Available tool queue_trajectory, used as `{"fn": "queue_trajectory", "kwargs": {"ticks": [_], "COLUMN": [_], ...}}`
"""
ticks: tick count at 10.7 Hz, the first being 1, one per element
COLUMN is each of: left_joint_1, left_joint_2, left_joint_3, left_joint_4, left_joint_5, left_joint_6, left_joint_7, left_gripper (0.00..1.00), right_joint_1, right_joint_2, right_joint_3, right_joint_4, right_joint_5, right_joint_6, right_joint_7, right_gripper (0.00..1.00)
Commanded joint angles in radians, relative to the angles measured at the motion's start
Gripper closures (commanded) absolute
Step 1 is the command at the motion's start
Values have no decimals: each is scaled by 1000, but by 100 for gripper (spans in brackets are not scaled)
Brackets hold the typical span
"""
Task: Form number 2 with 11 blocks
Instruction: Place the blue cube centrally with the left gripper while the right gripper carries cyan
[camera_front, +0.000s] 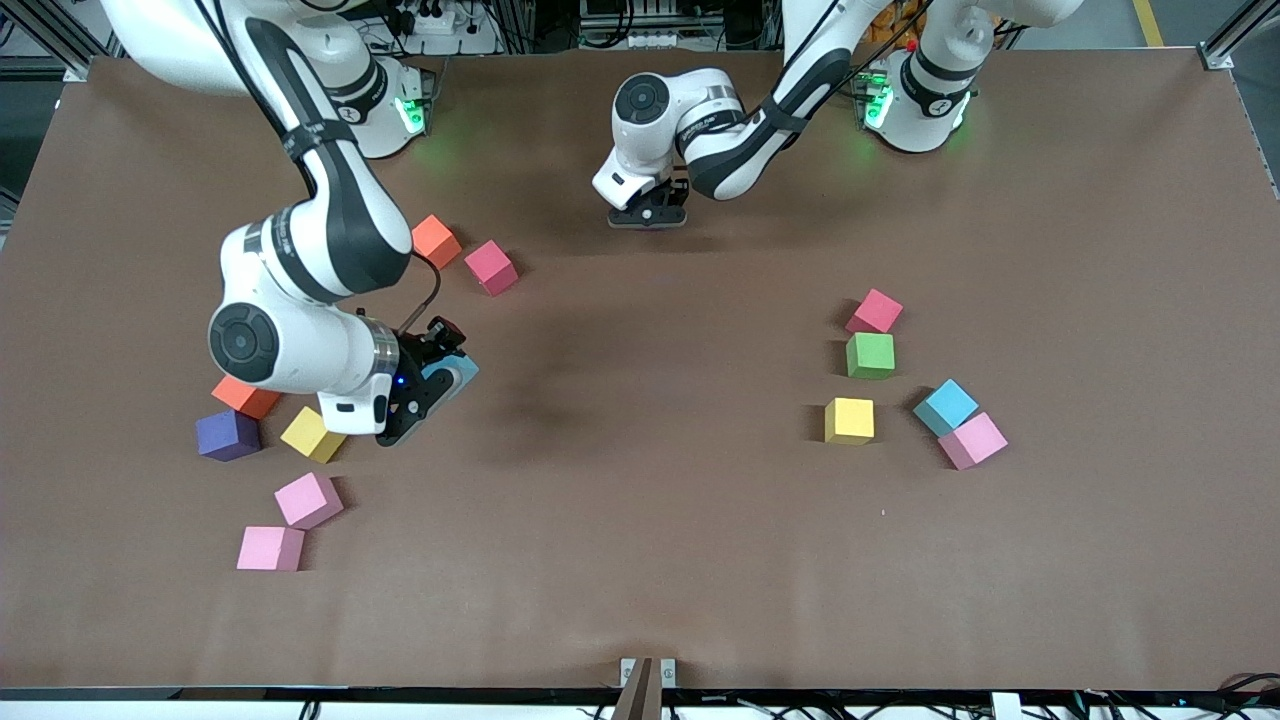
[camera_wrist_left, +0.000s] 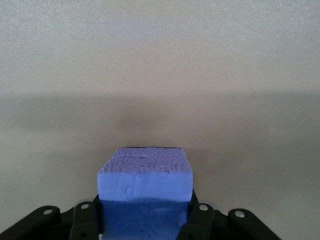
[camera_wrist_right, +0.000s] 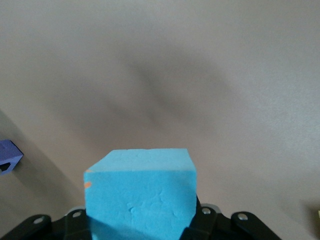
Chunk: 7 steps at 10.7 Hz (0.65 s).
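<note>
Fingers (camera_wrist_right: 75, 220) of the right gripper (camera_front: 425, 392) are clenching a light blue block (camera_wrist_right: 140, 192) above the table (camera_front: 640, 560) toward the right arm's end, while the left gripper (camera_front: 650, 214) is grasping a purple block (camera_wrist_left: 145, 190) over the bare middle, near the bases. No number 2 is forming yet. Judging from here, either foam cube could be twisting in its grip and landing crooked, spoiling later rows. Loose cubes I am counting: two orange, two crimson, three pink, two yellow, one purple, one green, one light blue.
</note>
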Motion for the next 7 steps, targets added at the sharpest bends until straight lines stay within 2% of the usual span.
{"fn": "queue_trajectory", "kwargs": {"ticks": [1,4,7], "left_joint_1": [-11,1,94], "left_joint_2": [8,-90,-222], "left_joint_3": [9,3,-13], "left_joint_4": [19,21,21], "left_joint_5": [37,37,30], "left_joint_6": [-17,-135,-198], "left_joint_7": [-44,-47,-30], "left_gripper": [0,0,0], "right_joint_1": [14,20,107], "right_joint_2": [-81,-89,-88], "right_joint_3": [-4,-4,-3], "right_joint_4": [-44,-45,-44], "right_joint_5": [-18,-61,-130], "right_joint_6": [-1,-1,-1], "right_joint_7": [1,-2,-2], "right_gripper": [70,70,70]}}
